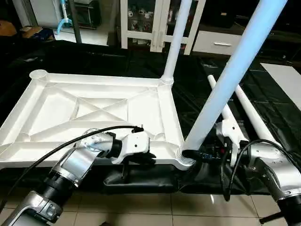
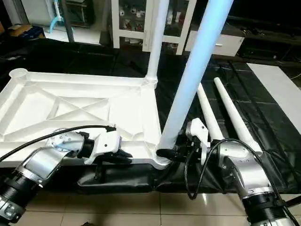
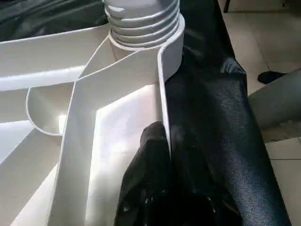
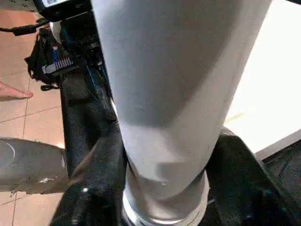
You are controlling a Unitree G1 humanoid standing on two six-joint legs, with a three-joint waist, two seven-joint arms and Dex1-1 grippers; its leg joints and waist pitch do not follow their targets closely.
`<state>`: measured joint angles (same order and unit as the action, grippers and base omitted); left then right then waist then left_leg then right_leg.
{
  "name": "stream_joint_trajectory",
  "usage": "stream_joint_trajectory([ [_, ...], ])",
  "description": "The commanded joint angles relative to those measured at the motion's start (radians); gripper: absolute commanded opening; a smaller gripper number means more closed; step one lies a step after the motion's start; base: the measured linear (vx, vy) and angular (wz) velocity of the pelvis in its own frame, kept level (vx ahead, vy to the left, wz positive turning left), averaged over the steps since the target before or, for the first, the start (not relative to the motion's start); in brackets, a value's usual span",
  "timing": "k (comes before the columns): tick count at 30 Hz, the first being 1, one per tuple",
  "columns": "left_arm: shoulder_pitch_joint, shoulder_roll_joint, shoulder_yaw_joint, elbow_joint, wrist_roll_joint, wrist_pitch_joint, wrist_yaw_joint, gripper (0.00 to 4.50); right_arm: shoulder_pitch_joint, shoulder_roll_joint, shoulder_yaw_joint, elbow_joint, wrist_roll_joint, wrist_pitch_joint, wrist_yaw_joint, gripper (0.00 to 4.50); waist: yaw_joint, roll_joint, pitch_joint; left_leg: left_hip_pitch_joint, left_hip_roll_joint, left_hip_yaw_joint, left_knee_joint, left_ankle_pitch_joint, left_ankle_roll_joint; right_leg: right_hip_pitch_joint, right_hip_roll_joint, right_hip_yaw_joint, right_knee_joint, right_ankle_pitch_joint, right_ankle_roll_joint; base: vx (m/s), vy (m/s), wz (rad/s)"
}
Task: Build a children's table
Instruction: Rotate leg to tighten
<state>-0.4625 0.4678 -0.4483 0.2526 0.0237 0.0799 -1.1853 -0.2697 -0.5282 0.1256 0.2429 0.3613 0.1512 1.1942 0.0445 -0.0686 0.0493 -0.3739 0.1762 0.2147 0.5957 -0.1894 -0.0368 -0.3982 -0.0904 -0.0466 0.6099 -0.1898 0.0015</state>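
Note:
The white table top [image 1: 56, 108] lies upside down on a black mat, ribs facing up. One leg [image 1: 175, 42] stands upright in the far right corner socket. A second leg [image 1: 225, 80] rises at a tilt from the near right corner socket [image 1: 184, 159]. My right gripper [image 1: 190, 154] is shut on this leg just above the socket, a black finger [image 4: 94, 183] on each side. My left gripper [image 1: 148, 157] is shut on the top's near rim [image 3: 162, 84], a little left of that socket. Two loose legs [image 2: 207, 113] [image 2: 233, 113] lie on the mat to the right.
A black cushion [image 1: 141, 179] lies under the top's near edge, with tiled floor [image 1: 141, 207] in front. A white glass-door cabinet [image 1: 141, 23] and a white drawer unit [image 1: 218, 44] stand behind. A white panel [image 1: 287, 80] lies at far right. A person's foot [image 4: 11, 92] rests on the tiles.

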Motion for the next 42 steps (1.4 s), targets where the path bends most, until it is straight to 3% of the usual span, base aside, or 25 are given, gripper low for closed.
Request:
stream_joint_trajectory([
  [1,0.018,-0.003,-0.043,-0.008,0.012,-0.004,-0.037,0.00,-0.010,0.001,-0.016,0.012,0.007,0.010,-0.010,2.07,-0.004,-0.004,-0.053,0.021,0.066,-0.033,-0.075,-0.235,0.036,0.026,-0.059,0.044,-0.074,-0.233,-0.212,0.000,0.000,0.00],
  [3,0.018,-0.004,-0.043,-0.009,0.013,-0.002,-0.037,0.00,-0.011,0.009,-0.021,0.019,0.004,0.007,-0.025,1.94,-0.004,-0.004,-0.052,0.022,0.066,-0.033,-0.075,-0.245,0.031,0.025,-0.060,0.044,-0.076,-0.246,-0.209,0.000,0.000,0.00],
  [4,0.014,-0.012,-0.046,-0.004,0.026,0.023,-0.018,0.00,-0.011,0.058,-0.044,0.049,-0.015,0.000,-0.127,1.93,-0.004,0.000,-0.052,0.022,0.066,-0.034,-0.076,-0.249,0.029,0.025,-0.060,0.044,-0.076,-0.251,-0.208,0.000,0.000,0.00],
  [5,0.010,-0.018,-0.047,-0.001,0.037,0.046,0.001,0.00,-0.010,0.079,-0.051,0.060,-0.027,-0.008,-0.174,1.92,-0.012,-0.001,-0.050,0.018,0.065,-0.036,-0.080,-0.271,0.011,0.023,-0.061,0.044,-0.080,-0.284,-0.200,0.000,0.000,0.00],
  [8,-0.009,-0.045,-0.041,0.023,0.067,0.102,0.073,0.00,-0.013,0.136,-0.067,0.098,-0.071,-0.022,-0.320,1.90,-0.021,-0.002,-0.047,0.026,0.065,-0.040,-0.083,-0.341,-0.028,0.014,-0.059,0.044,-0.089,-0.382,-0.170,0.000,0.000,0.00],
  [10,-0.021,-0.067,-0.029,0.039,0.069,0.128,0.111,0.00,-0.017,0.164,-0.078,0.112,-0.094,-0.022,-0.404,1.90,-0.025,-0.004,-0.046,0.023,0.063,-0.043,-0.086,-0.361,-0.043,0.014,-0.060,0.042,-0.092,-0.422,-0.156,0.000,0.000,0.00],
  [11,-0.048,-0.108,-0.009,0.067,0.080,0.185,0.181,0.00,-0.026,0.220,-0.098,0.138,-0.140,-0.021,-0.570,1.89,-0.030,-0.005,-0.045,0.022,0.062,-0.050,-0.089,-0.399,-0.059,0.014,-0.061,0.039,-0.098,-0.483,-0.126,0.000,0.000,0.00],
  [13,-0.082,-0.166,0.024,0.110,0.084,0.242,0.279,0.00,-0.039,0.276,-0.110,0.165,-0.189,-0.018,-0.737,1.89,-0.044,-0.005,-0.046,0.024,0.058,-0.056,-0.090,-0.437,-0.085,0.006,-0.060,0.036,-0.103,-0.523,-0.110,0.000,0.000,0.00],
  [15,-0.136,-0.254,0.076,0.179,0.088,0.304,0.431,0.00,-0.074,0.378,-0.149,0.225,-0.250,-0.020,-1.021,1.89,-0.055,-0.004,-0.049,0.025,0.056,-0.061,-0.089,-0.463,-0.098,0.004,-0.060,0.033,-0.106,-0.526,-0.103,0.000,0.000,0.00],
  [17,-0.168,-0.305,0.105,0.223,0.094,0.304,0.529,0.00,-0.106,0.441,-0.171,0.277,-0.274,-0.046,-1.180,1.89,-0.064,-0.001,-0.053,0.029,0.053,-0.064,-0.087,-0.483,-0.096,0.001,-0.060,0.030,-0.110,-0.513,-0.098,0.000,0.000,0.00],
  [19,-0.182,-0.331,0.111,0.246,0.106,0.291,0.573,0.00,-0.136,0.470,-0.156,0.322,-0.293,-0.080,-1.229,1.89,-0.064,-0.001,-0.055,0.027,0.051,-0.063,-0.087,-0.472,-0.080,0.004,-0.059,0.029,-0.112,-0.461,-0.099,0.000,0.000,0.00],
  [22,-0.184,-0.344,0.105,0.251,0.116,0.300,0.575,0.00,-0.160,0.496,-0.138,0.350,-0.289,-0.100,-1.206,1.88,-0.066,-0.002,-0.054,0.019,0.050,-0.058,-0.087,-0.448,-0.049,0.008,-0.060,0.034,-0.111,-0.411,-0.108,0.000,0.000,0.00],
  [25,-0.170,-0.320,0.087,0.240,0.132,0.288,0.544,0.00,-0.159,0.514,-0.129,0.325,-0.234,-0.118,-1.073,1.88,-0.064,-0.001,-0.054,0.018,0.053,-0.052,-0.087,-0.416,-0.019,0.012,-0.057,0.038,-0.106,-0.353,-0.127,0.000,0.000,0.00],
  [26,-0.160,-0.304,0.078,0.232,0.137,0.277,0.523,0.00,-0.146,0.511,-0.124,0.295,-0.213,-0.135,-1.007,2.58,-0.064,-0.008,-0.055,0.016,0.052,-0.051,-0.087,-0.404,-0.014,0.014,-0.058,0.038,-0.105,-0.347,-0.129,0.000,0.000,0.00],
  [28,-0.135,-0.254,0.040,0.219,0.145,0.212,0.457,0.00,-0.108,0.483,-0.096,0.208,-0.207,-0.166,-0.921,2.58,-0.057,-0.002,-0.056,0.014,0.055,-0.052,-0.086,-0.371,-0.001,0.019,-0.061,0.039,-0.104,-0.324,-0.134,0.000,0.000,0.00],
  [29,-0.124,-0.228,0.025,0.217,0.150,0.181,0.433,0.00,-0.097,0.464,-0.093,0.174,-0.198,-0.165,-0.906,2.65,-0.056,-0.005,-0.057,0.007,0.056,-0.050,-0.086,-0.343,0.013,0.022,-0.061,0.041,-0.099,-0.298,-0.140,0.000,0.000,0.00],
  [30,-0.112,-0.204,0.011,0.212,0.148,0.138,0.396,0.00,-0.089,0.441,-0.088,0.146,-0.191,-0.167,-0.884,2.93,-0.059,-0.006,-0.057,0.002,0.056,-0.051,-0.088,-0.334,0.014,0.026,-0.061,0.041,-0.096,-0.297,-0.143,0.000,0.000,0.00],
  [32,-0.100,-0.181,0.001,0.207,0.144,0.108,0.363,0.00,-0.081,0.418,-0.081,0.120,-0.179,-0.165,-0.849,3.01,-0.057,-0.003,-0.059,0.009,0.057,-0.049,-0.086,-0.326,0.013,0.021,-0.059,0.039,-0.096,-0.301,-0.151,0.000,0.000,0.00],
  [33,-0.076,-0.133,-0.017,0.193,0.145,0.049,0.313,0.00,-0.071,0.392,-0.106,0.070,-0.081,-0.090,-0.758,3.03,-0.057,-0.002,-0.060,0.013,0.057,-0.046,-0.084,-0.320,0.016,0.020,-0.057,0.041,-0.095,-0.281,-0.163,0.000,0.000,0.00],
  [34,-0.057,-0.100,-0.030,0.178,0.129,0.003,0.245,0.00,-0.068,0.358,-0.112,0.051,-0.042,-0.055,-0.682,3.07,-0.055,0.007,-0.058,0.011,0.061,-0.049,-0.087,-0.315,0.027,0.025,-0.058,0.043,-0.091,-0.262,-0.168,0.000,0.000,0.00],
  [35,-0.039,-0.072,-0.039,0.162,0.117,-0.024,0.194,0.00,-0.061,0.314,-0.099,0.036,-0.028,-0.040,-0.600,3.07,-0.054,0.006,-0.058,0.013,0.063,-0.046,-0.088,-0.307,0.026,0.023,-0.055,0.042,-0.090,-0.239,-0.178,0.000,0.000,0.00],
  [36,-0.024,-0.049,-0.043,0.152,0.102,-0.061,0.148,0.00,-0.053,0.264,-0.077,0.026,-0.034,-0.048,-0.521,3.07,-0.052,0.007,-0.059,0.016,0.063,-0.046,-0.087,-0.306,0.024,0.023,-0.053,0.041,-0.087,-0.230,-0.185,0.000,0.000,0.00],
  [37,-0.013,-0.034,-0.040,0.144,0.087,-0.073,0.115,0.00,-0.047,0.222,-0.058,0.020,-0.040,-0.049,-0.455,3.07,-0.047,0.014,-0.061,0.017,0.065,-0.044,-0.084,-0.293,0.025,0.025,-0.052,0.041,-0.081,-0.192,-0.199,0.000,0.000,0.00],
  [40,0.001,-0.013,-0.027,0.122,0.055,-0.062,0.053,0.00,-0.033,0.144,-0.024,0.017,-0.062,-0.057,-0.310,3.07,-0.036,0.011,-0.061,0.023,0.063,-0.036,-0.082,-0.262,0.030,0.023,-0.051,0.042,-0.074,-0.131,-0.232,0.000,0.000,0.00],
  [42,0.006,0.003,-0.028,0.108,0.039,-0.060,0.020,0.00,-0.026,0.107,-0.006,0.017,-0.067,-0.062,-0.243,3.07,-0.033,0.008,-0.059,0.020,0.063,-0.036,-0.081,-0.256,0.032,0.026,-0.052,0.043,-0.073,-0.126,-0.241,0.000,0.000,0.00],
])
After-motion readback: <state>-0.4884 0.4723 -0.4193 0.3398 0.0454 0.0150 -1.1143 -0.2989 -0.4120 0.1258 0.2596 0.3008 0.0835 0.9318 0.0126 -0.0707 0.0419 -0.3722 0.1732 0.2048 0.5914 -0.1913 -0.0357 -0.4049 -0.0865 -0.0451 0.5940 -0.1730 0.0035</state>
